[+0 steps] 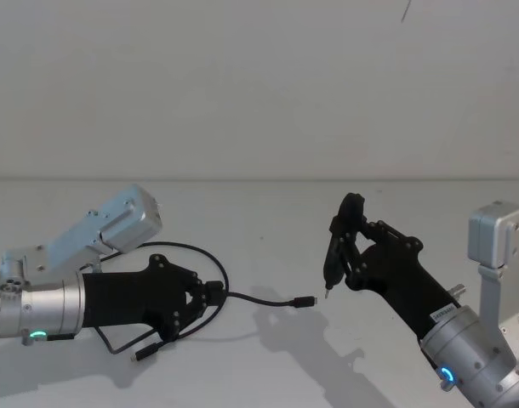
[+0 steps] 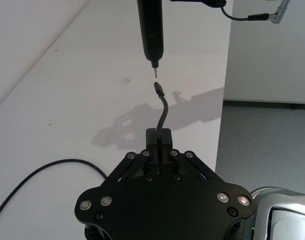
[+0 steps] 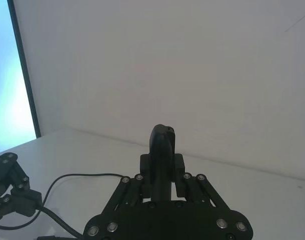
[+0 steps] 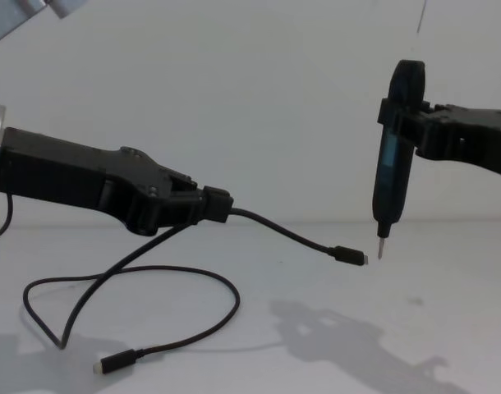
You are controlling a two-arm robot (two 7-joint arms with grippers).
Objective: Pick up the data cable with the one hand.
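Looking at the head view first, you have the left gripper (image 1: pixel 215 294) clamped on the data cable (image 1: pixel 261 298), a short stub running out ahead of its fingers to the plug (image 1: pixel 305 302), the rest looping back beside and under the wrist onto the table (image 1: pixel 268 212). Your right gripper (image 1: pixel 351 255) sits opposite, closed around a black pen-shaped tool (image 1: pixel 333 255) whose tip hangs just beside that plug. In the left wrist view the cable (image 2: pixel 164 112) rises out from between the pinched fingers (image 2: pixel 157 137) and curves toward the tool tip (image 2: pixel 155 71); plug and tip look close but apart. In the right wrist view the right gripper (image 3: pixel 161 170) grips the tool body (image 3: pixel 161 145), with the left gripper (image 3: pixel 12 192) and slack cable (image 3: pixel 67 180) well off to one side. In the chest view the left gripper (image 4: pixel 216 205) holds the cable (image 4: pixel 283 232) clear of the table, the free end sagging below finger height, the far plug (image 4: pixel 115 361) lying underneath on the surface. Risks, as judgement: the grip is thin, so the cord could slip if you lift fast; the slack loop may drag or snag under the wrist; the tool tip could knock the plug if either arm drifts.
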